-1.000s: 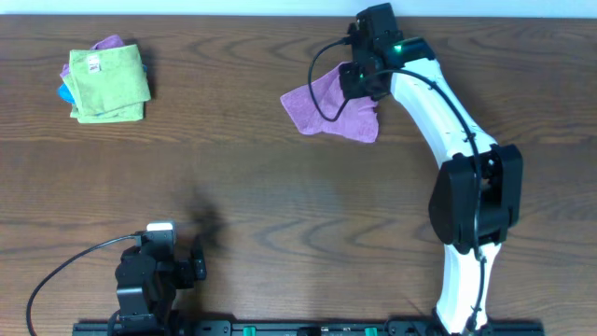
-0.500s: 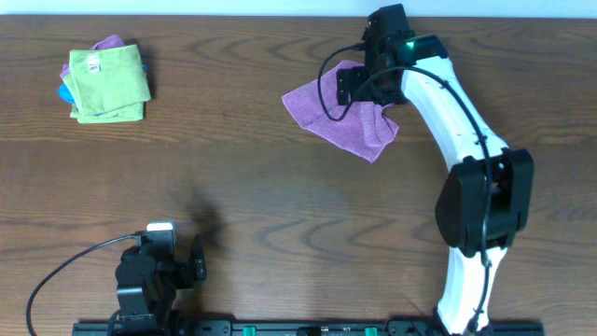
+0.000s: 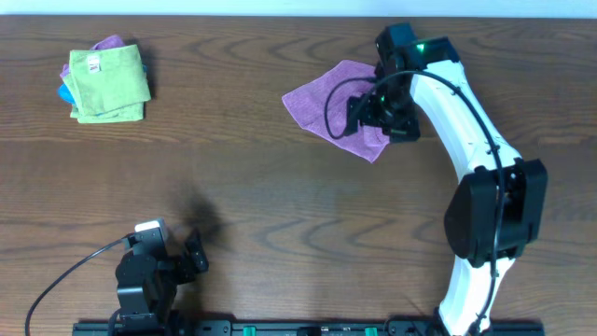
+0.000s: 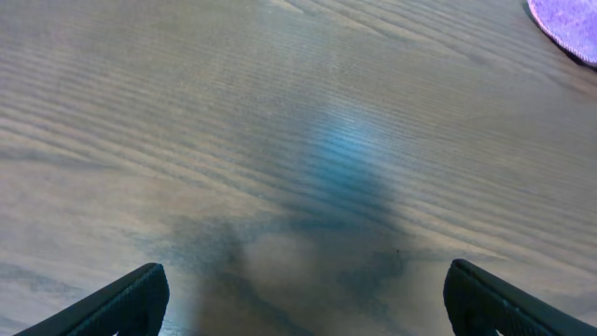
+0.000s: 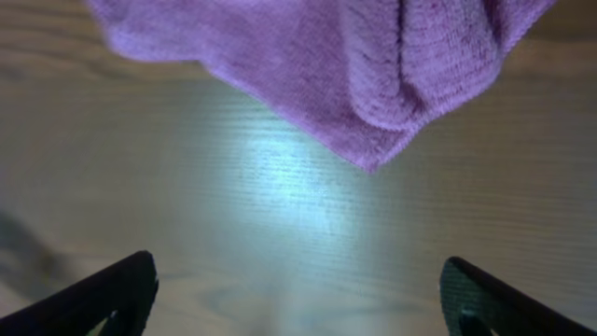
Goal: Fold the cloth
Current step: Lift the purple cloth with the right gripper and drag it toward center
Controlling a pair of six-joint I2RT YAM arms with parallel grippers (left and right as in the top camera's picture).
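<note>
The lilac cloth (image 3: 326, 96) lies crumpled on the wooden table at the back right, with a folded lump at its near right corner (image 5: 410, 65). My right gripper (image 3: 367, 119) hovers at that corner, open, with only bare table between its fingers (image 5: 112, 299). In the right wrist view the cloth hangs in the top of the frame, just ahead of the gripper (image 5: 298, 308) and apart from it. My left gripper (image 3: 175, 265) rests open near the front left edge, far from the cloth. The left wrist view catches only a tip of the cloth (image 4: 571, 23), and that gripper (image 4: 308, 303) holds nothing.
A folded lime-green cloth (image 3: 110, 82) with a white tag sits at the back left on top of blue and purple cloths. The table's back edge (image 3: 233, 16) runs just behind both. The right arm (image 3: 466, 121) arches over the right side.
My right gripper opened and let go of the cloth, then drew back toward the front right. The cloth has stayed in about the same place.
</note>
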